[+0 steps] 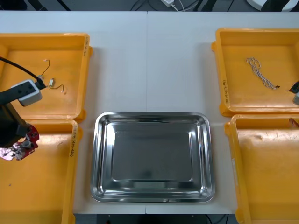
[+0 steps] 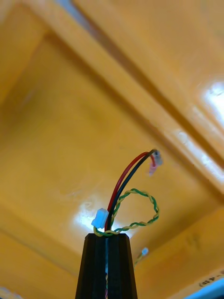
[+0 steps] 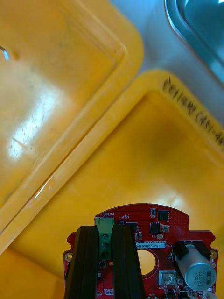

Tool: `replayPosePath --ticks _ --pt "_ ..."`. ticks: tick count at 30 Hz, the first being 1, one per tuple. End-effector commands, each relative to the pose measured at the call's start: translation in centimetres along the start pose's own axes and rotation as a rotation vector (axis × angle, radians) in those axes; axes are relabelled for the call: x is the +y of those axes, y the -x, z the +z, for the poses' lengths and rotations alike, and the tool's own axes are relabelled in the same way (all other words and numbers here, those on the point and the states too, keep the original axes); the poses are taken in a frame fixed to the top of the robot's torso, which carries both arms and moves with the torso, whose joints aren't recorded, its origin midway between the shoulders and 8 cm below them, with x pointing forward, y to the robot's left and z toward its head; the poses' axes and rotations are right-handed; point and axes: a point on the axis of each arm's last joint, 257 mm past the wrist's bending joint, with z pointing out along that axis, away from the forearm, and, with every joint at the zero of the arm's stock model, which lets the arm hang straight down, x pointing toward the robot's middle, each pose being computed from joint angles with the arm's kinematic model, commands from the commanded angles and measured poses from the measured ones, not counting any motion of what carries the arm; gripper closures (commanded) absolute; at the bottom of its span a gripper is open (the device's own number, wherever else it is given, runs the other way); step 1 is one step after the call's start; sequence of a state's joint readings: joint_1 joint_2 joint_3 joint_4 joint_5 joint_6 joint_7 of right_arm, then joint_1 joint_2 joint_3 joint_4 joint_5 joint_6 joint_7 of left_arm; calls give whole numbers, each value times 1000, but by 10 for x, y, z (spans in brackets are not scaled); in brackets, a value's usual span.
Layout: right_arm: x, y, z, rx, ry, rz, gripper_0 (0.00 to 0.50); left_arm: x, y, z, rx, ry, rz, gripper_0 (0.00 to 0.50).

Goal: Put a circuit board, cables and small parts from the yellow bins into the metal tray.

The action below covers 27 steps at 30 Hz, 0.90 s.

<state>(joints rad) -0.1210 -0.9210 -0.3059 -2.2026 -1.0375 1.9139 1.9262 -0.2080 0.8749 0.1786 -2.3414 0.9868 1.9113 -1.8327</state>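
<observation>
My left gripper (image 1: 18, 145) hangs over the near left yellow bin (image 1: 51, 186), shut on a round red circuit board (image 1: 25, 140). In the left wrist view its black fingers (image 3: 86, 261) clamp the board (image 3: 158, 233) at its green connector, above the bin floor (image 3: 154, 149). My right gripper (image 2: 106, 261) is shut on a red and yellow cable (image 2: 126, 187), whose wires loop up from the fingertips above an orange bin floor (image 2: 60, 140). A bit of the right arm (image 1: 295, 91) shows at the table's right edge. The shiny metal tray (image 1: 152, 122) lies bare in the middle.
The far left bin (image 1: 70, 42) holds small metal parts (image 1: 55, 84). A twisted blue and white cable (image 1: 261, 72) lies in the far right bin (image 1: 233, 37). The near right bin (image 1: 261, 177) sits beside the tray. A tray corner (image 3: 200, 28) shows beyond the left bin's rim.
</observation>
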Motion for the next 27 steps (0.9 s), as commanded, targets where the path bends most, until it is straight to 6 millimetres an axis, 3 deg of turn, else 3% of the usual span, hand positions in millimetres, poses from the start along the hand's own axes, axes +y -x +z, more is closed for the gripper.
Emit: replayPosePath --ticks 1,18,27 --pt "-24 26 -34 -80 -88 27 500 -1 36 -18 -101 43 -117 500" --pt "-42 71 -72 -202 -154 54 500 -52 106 3 -187 73 -246 500" --pt "-29 84 -79 -241 -98 106 500 -87 128 14 -208 53 -326 500"
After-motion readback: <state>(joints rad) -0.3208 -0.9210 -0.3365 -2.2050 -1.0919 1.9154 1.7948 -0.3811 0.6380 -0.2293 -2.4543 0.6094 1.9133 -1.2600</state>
